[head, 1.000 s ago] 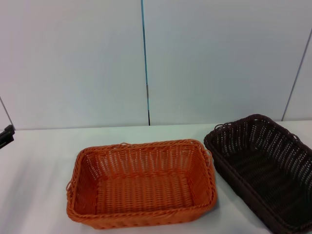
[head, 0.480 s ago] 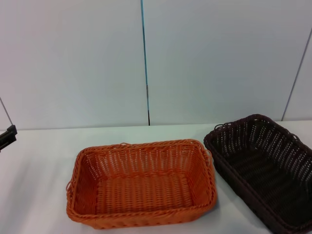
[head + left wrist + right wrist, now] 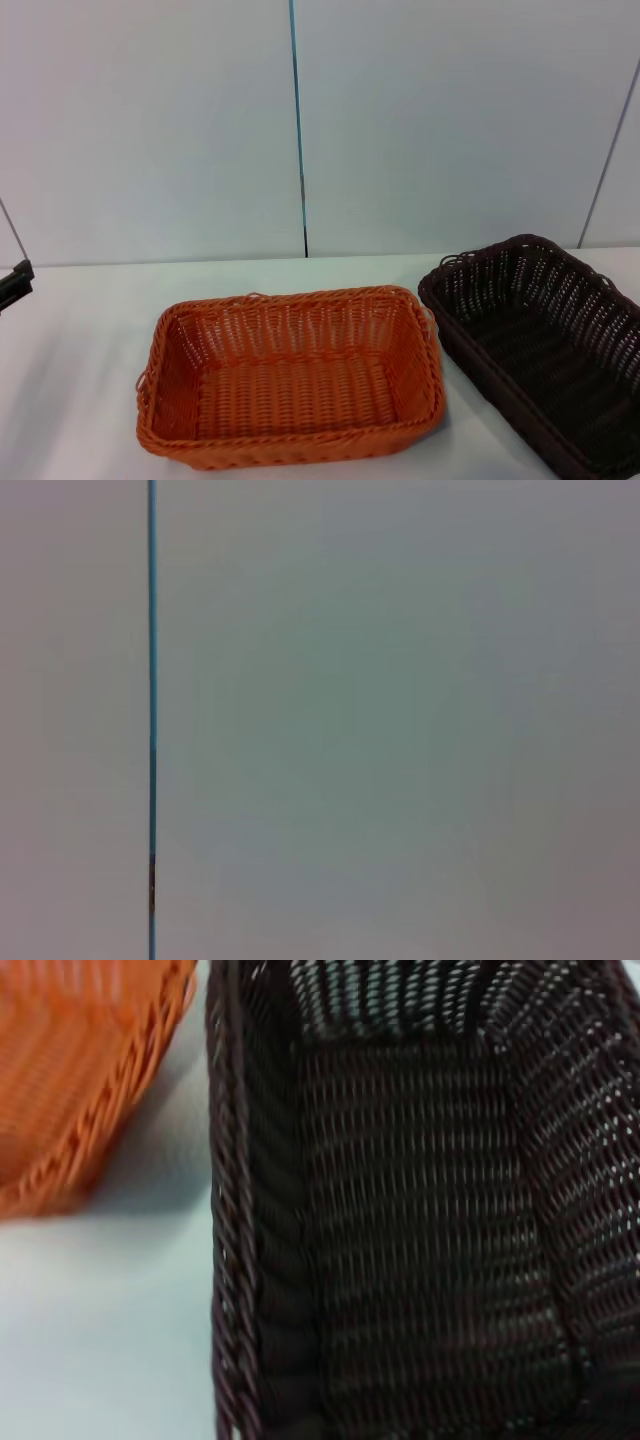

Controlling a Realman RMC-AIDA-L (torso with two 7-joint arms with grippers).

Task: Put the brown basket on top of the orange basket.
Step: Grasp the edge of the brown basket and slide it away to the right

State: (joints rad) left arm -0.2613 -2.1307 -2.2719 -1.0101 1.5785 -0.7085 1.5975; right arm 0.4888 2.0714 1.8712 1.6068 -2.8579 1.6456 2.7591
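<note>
The orange basket (image 3: 290, 375) sits empty on the white table, front centre in the head view. The brown basket (image 3: 545, 345) sits empty to its right, angled, with a narrow gap between them; its near end runs off the frame. The right wrist view looks down into the brown basket (image 3: 420, 1220) from close above, with the orange basket's corner (image 3: 90, 1080) beside it. The right gripper does not show in any view. A dark part of my left gripper (image 3: 12, 282) shows at the far left edge, well apart from both baskets.
The white table (image 3: 80, 350) ends at a pale wall with a thin blue vertical seam (image 3: 297, 130) behind the baskets. The left wrist view shows only that wall and the seam (image 3: 151, 720).
The dark piece of the left gripper at the left edge has shifted very slightly. Both baskets lie where they were.
</note>
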